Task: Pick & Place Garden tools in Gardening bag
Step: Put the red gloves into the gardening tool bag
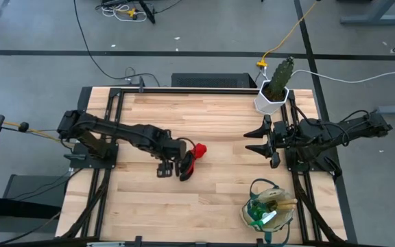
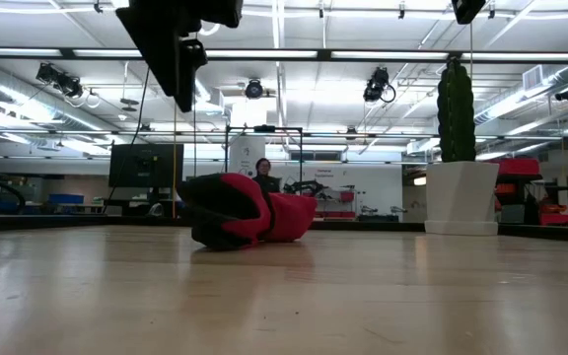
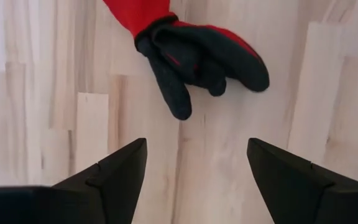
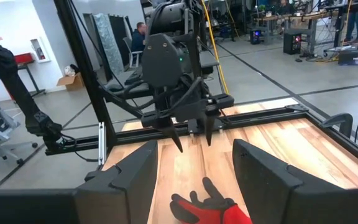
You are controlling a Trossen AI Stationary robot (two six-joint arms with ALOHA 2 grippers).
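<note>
High view shows the left end effector (image 1: 172,167), fingers apart, poised over the red-and-black glove (image 1: 190,159) at frame centre; gardening bag (image 1: 269,212) sits lower right. Floppy fabric may slip out of a shallow pinch.

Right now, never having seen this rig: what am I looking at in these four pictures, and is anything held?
Two dark robot arms work at a wooden table. One picture looks down from above, one level across the tabletop, one from each wrist. The left gripper hangs open just above the red-and-black glove, holding nothing; its wrist view shows the glove lying ahead of its fingers. The right gripper waits open and empty beside the cactus pot. The gardening bag at the near edge already holds tools.
</note>
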